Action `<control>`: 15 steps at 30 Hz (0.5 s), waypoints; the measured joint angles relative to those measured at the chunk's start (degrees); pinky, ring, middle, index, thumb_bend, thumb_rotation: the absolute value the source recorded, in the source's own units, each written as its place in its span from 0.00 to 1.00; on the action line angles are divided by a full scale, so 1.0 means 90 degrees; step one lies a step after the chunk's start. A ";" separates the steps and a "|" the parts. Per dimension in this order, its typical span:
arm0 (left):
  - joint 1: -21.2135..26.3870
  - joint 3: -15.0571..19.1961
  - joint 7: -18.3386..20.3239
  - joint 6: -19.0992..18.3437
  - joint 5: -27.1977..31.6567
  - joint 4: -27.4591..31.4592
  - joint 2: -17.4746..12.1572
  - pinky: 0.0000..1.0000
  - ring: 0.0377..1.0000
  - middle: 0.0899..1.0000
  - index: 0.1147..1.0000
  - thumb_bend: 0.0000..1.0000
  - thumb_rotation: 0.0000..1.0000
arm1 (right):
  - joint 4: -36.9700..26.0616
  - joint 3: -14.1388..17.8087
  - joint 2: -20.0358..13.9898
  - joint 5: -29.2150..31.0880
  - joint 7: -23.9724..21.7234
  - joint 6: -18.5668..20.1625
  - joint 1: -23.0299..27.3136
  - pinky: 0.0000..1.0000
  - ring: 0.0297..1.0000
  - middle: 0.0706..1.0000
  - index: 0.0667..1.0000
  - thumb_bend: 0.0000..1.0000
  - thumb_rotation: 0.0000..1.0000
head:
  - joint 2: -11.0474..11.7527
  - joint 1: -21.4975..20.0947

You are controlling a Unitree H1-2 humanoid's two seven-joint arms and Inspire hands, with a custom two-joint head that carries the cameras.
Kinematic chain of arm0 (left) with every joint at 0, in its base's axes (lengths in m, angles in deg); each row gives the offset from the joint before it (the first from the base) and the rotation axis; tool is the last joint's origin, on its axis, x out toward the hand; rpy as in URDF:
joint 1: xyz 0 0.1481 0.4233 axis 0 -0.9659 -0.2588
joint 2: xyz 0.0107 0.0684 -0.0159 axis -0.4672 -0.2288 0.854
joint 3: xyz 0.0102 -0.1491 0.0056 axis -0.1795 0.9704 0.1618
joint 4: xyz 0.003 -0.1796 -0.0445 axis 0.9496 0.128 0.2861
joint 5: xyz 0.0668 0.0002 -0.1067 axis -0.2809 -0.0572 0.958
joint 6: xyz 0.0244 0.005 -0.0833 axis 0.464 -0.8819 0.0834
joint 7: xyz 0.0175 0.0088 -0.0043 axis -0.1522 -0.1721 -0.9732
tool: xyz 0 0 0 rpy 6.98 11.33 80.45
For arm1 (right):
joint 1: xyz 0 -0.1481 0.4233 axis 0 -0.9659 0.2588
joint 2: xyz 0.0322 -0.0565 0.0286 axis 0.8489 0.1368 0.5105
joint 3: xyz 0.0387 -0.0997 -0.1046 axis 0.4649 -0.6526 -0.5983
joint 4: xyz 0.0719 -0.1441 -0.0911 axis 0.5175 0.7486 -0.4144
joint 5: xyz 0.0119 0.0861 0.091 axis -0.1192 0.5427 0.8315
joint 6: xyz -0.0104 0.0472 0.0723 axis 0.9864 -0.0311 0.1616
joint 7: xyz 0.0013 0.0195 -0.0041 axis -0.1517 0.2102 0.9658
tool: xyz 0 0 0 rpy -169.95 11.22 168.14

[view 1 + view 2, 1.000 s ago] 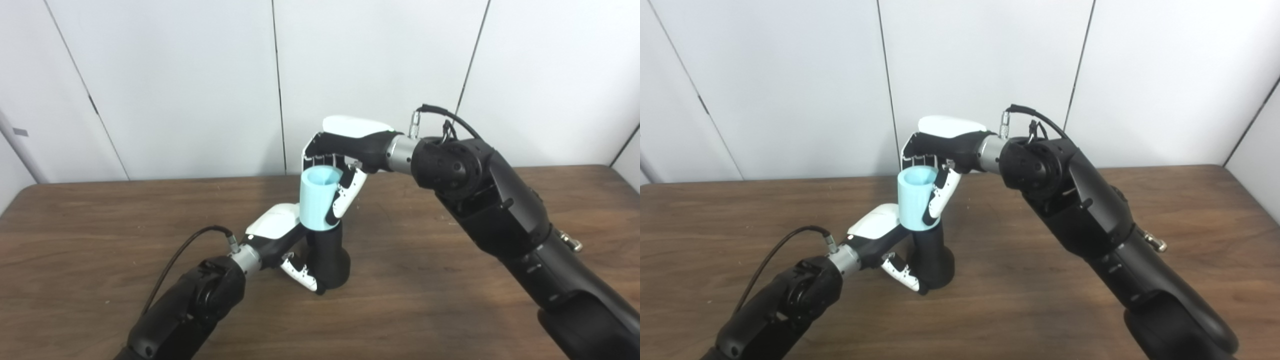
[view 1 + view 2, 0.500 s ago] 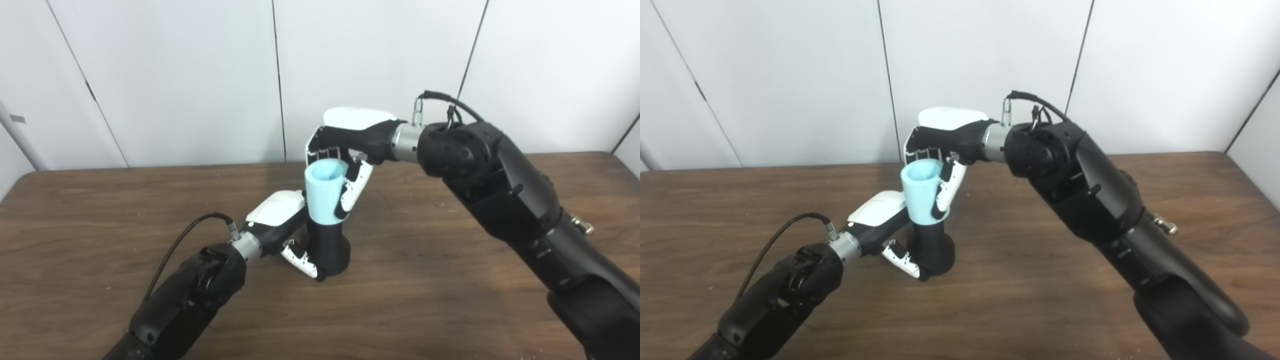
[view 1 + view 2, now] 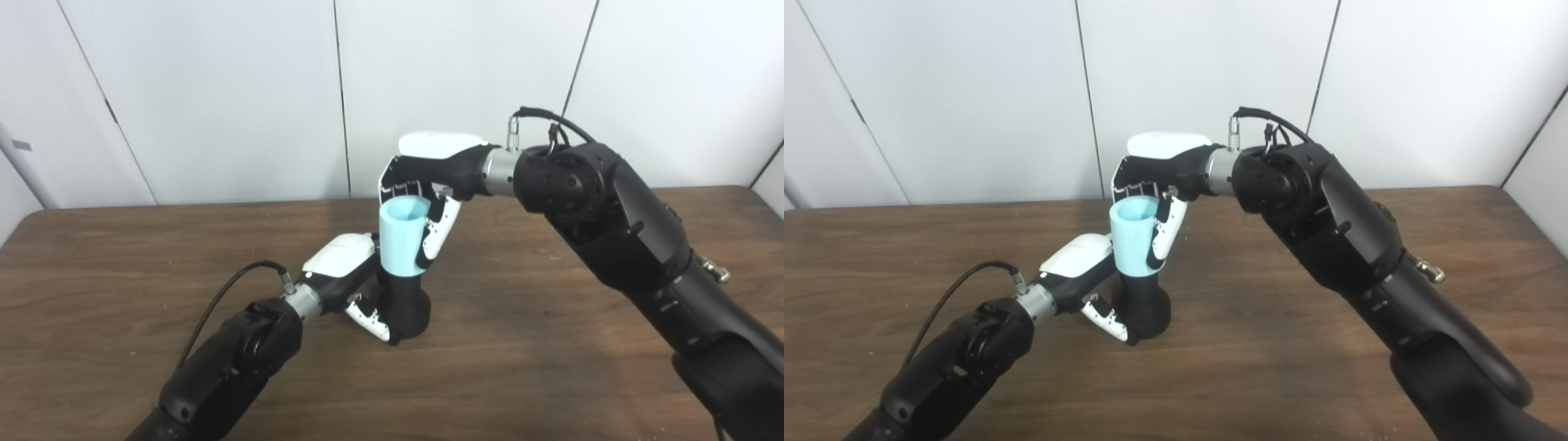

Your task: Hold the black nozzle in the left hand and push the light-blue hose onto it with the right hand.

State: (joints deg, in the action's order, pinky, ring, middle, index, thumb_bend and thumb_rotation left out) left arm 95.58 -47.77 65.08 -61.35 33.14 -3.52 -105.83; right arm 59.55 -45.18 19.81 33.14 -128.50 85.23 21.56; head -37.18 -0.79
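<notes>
Nozzle (image 3: 405, 306) top hidden in hose (image 3: 401, 242); both arms cropped at btm.

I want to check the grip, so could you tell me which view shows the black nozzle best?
The right eye view: the black nozzle and its flared base show beside the left hand. The left eye view shows nearly the same.

Dark brown wood-grain table (image 3: 551, 380), white panel wall behind. Black flared plastic nozzle (image 3: 409, 309) stands upright on tabletop, base touching wood, just right of left hand (image 3: 343, 275), directly below right hand (image 3: 429, 177).
</notes>
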 measured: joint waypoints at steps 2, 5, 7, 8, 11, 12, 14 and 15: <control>0.0000 0.0000 0.0001 0.0000 0.0000 0.0001 0.0000 1.00 0.66 0.46 0.39 0.52 0.00 | -0.0004 0.0000 0.0000 -0.0005 0.0000 -0.0003 -0.0003 0.38 0.46 0.44 0.41 0.50 0.00 | 0.0000 0.0000; 0.0001 -0.0001 0.0004 0.0000 0.0000 0.0001 0.0000 1.00 0.67 0.47 0.39 0.52 0.00 | -0.0032 0.0006 0.0000 -0.0011 0.0002 -0.0006 -0.0023 0.38 0.46 0.44 0.42 0.50 0.00 | -0.0020 0.0020; 0.0001 0.0000 0.0021 0.0000 0.0000 0.0012 0.0000 1.00 0.67 0.47 0.39 0.52 0.00 | -0.0063 0.0012 0.0000 -0.0017 0.0011 -0.0006 -0.0050 0.38 0.47 0.44 0.41 0.50 0.00 | -0.0029 0.0029; 0.0002 0.0001 0.0030 -0.0001 0.0000 0.0013 0.0000 1.00 0.66 0.47 0.39 0.52 0.00 | -0.0069 0.0016 0.0000 -0.0020 0.0021 -0.0006 -0.0063 0.38 0.47 0.44 0.41 0.50 0.00 | -0.0029 0.0029; 0.0007 0.0004 0.0062 -0.0001 0.0000 0.0016 0.0000 1.00 0.66 0.46 0.40 0.52 0.00 | -0.0092 0.0019 0.0000 -0.0035 0.0057 -0.0005 -0.0124 0.39 0.47 0.44 0.41 0.50 0.00 | -0.0039 0.0029; 0.0009 0.0004 0.0070 -0.0001 0.0000 0.0016 0.0000 1.00 0.66 0.46 0.40 0.52 0.00 | -0.0097 0.0020 0.0000 -0.0039 0.0071 -0.0005 -0.0151 0.39 0.46 0.44 0.42 0.50 0.00 | -0.0068 0.0029; 0.0011 0.0004 0.0077 -0.0001 0.0000 0.0017 0.0000 1.00 0.66 0.46 0.40 0.52 0.00 | -0.0114 0.0019 0.0000 -0.0048 0.0114 -0.0004 -0.0218 0.38 0.46 0.44 0.42 0.50 0.00 | -0.0068 0.0029; 0.0011 0.0004 0.0079 -0.0001 0.0000 0.0018 0.0000 1.00 0.66 0.46 0.40 0.52 0.00 | -0.0128 0.0018 0.0000 -0.0061 0.0132 -0.0004 -0.0246 0.38 0.46 0.44 0.42 0.50 0.00 | -0.0068 0.0039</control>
State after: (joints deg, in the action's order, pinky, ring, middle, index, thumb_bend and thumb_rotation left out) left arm 95.68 -47.74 65.79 -61.36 33.14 -3.36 -105.83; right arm 58.41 -45.01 19.81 32.59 -127.31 85.19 19.34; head -37.79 -0.44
